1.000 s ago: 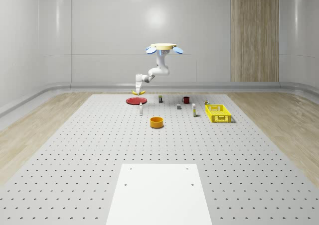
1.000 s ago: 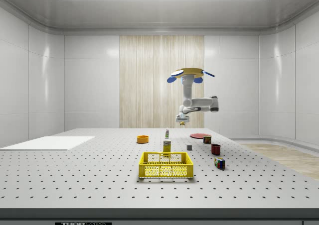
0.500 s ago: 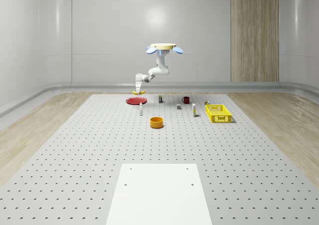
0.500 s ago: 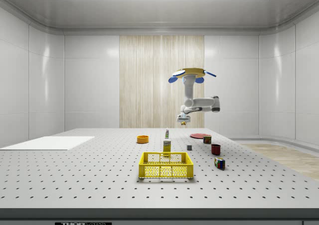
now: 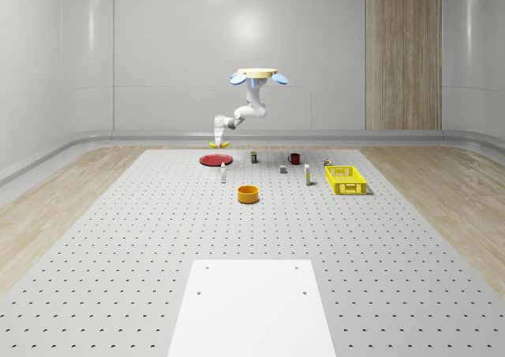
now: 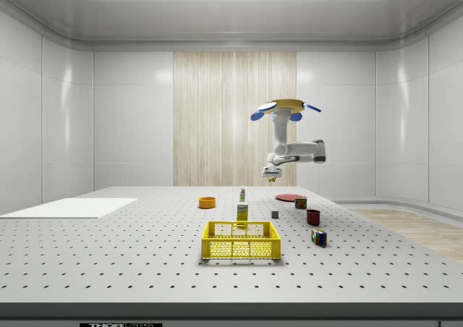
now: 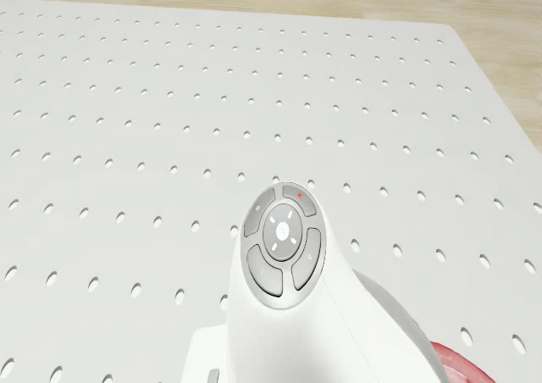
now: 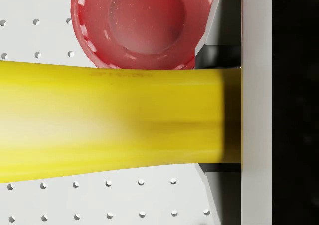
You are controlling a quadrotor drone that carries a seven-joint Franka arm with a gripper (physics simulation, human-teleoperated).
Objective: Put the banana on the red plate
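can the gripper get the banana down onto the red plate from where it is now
Probably yes. The gripper, shut on the banana, hangs in the air just to the side of the red plate, and the drone hovers nearby. The wrist view shows the plate's bare surface just beyond the banana, nothing between.

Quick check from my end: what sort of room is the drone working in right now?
It looks like a simulated indoor test lab, not a home. A big white perforated table fills the floor, smooth white panel walls enclose it, and test props sit on it: a yellow basket, an orange bowl and the red plate.
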